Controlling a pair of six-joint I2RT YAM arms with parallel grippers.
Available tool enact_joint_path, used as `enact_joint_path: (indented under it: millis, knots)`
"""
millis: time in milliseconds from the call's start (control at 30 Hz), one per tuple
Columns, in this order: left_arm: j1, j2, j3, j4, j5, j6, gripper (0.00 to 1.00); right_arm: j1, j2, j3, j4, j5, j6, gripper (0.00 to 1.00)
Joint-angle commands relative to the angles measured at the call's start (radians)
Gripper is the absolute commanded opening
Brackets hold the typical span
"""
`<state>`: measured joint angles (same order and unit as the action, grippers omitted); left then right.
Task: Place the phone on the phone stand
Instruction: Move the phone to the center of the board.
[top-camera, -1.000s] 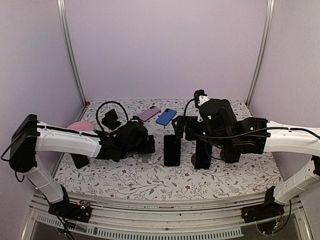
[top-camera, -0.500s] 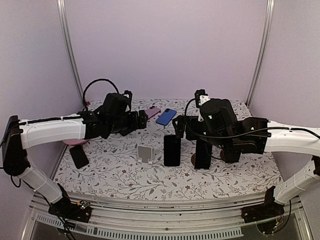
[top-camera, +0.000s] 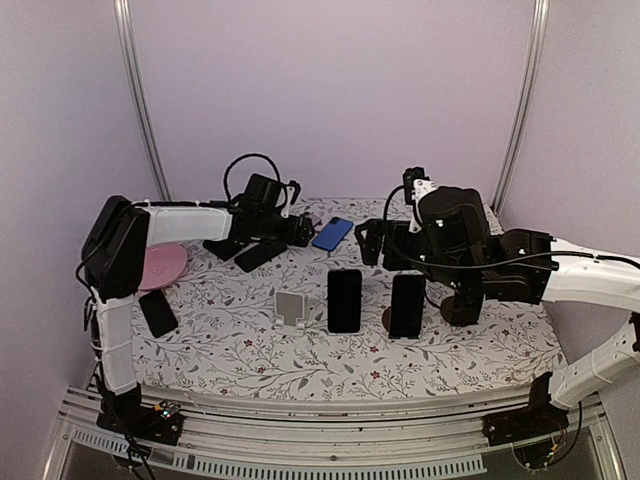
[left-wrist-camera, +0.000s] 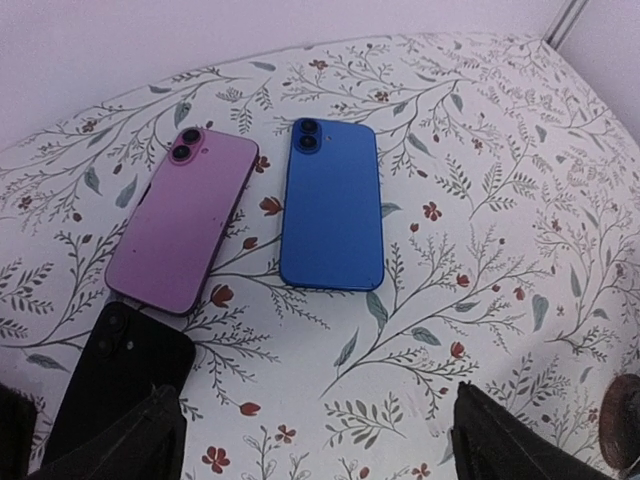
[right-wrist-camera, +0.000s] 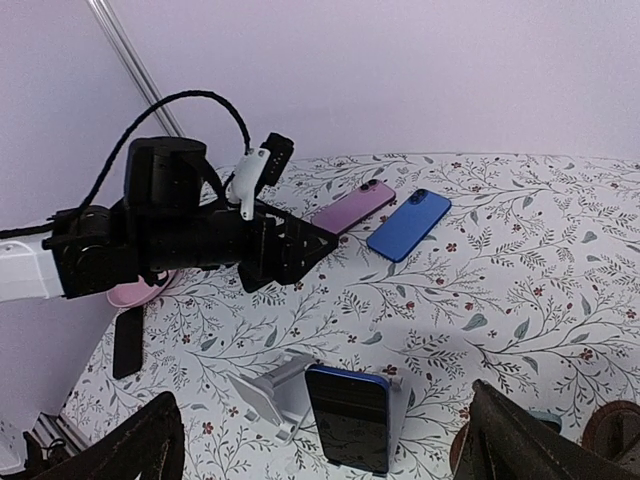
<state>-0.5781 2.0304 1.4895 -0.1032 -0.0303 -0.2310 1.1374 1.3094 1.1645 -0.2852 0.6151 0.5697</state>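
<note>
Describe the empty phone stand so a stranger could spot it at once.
On the flowered table, find the row of three things standing near the middle. The phone stand is at the left end, next to a dark upright phone and a second one. It alone is pale, low and carries nothing.

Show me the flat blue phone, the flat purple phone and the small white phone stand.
Flat blue phone (left-wrist-camera: 332, 205): left wrist view, middle of its back.
Flat purple phone (left-wrist-camera: 183, 222): left wrist view, middle of its back.
Small white phone stand (top-camera: 290, 305): top view, its upright plate.
</note>
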Motion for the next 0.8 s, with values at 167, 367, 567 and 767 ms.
enact_joint_path:
  millis: [167, 367, 567, 767]
  knots:
    - [0.021, 0.291, 0.329, -0.052, 0.129, 0.139, 0.92, -0.012, -0.025, 0.022, -0.006, 0.004, -0.057, 0.99]
    - [0.021, 0.466, 0.549, -0.169, 0.141, 0.142, 0.91, -0.014, -0.019, 0.037, -0.010, -0.003, -0.075, 0.99]
    - [0.020, 0.600, 0.747, -0.313, 0.124, 0.164, 0.91, -0.013, -0.016, 0.037, -0.016, -0.006, -0.076, 0.99]
    - [0.017, 0.671, 0.864, -0.364, 0.106, 0.165, 0.92, -0.013, 0.004, 0.053, -0.020, -0.013, -0.082, 0.99]
